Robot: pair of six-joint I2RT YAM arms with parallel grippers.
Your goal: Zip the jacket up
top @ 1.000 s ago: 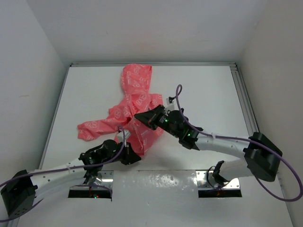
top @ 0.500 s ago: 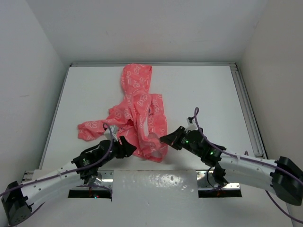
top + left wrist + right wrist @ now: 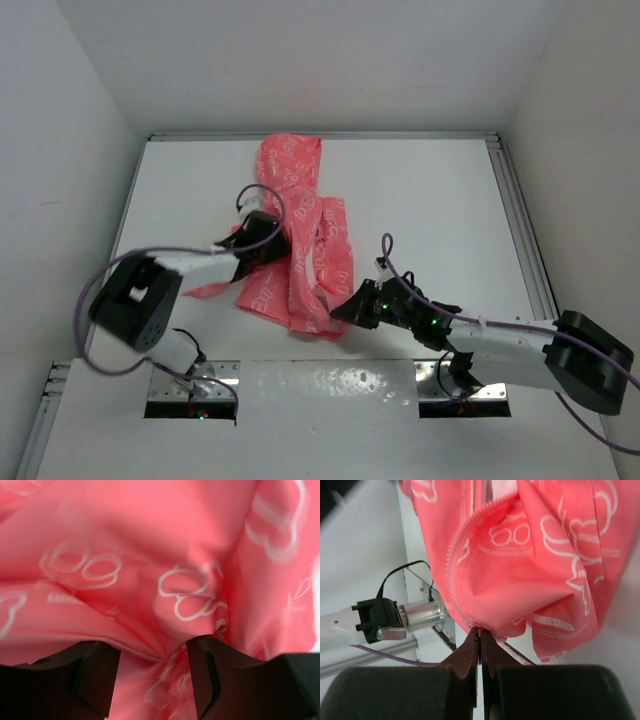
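**Jacket pinched by R hand, L hand open**

The pink jacket is bunched up mid desk, hood twd the far wall. Its bottom edge by the zip is pinched tight in the R hand. The L hand is seen partly open, pressed on the cloth

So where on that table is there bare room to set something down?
The widest bare patch lies between the jacket and the table's right rail. A smaller one lies left of the hood. The middle is crowded: the left gripper and right gripper both meet the jacket there.
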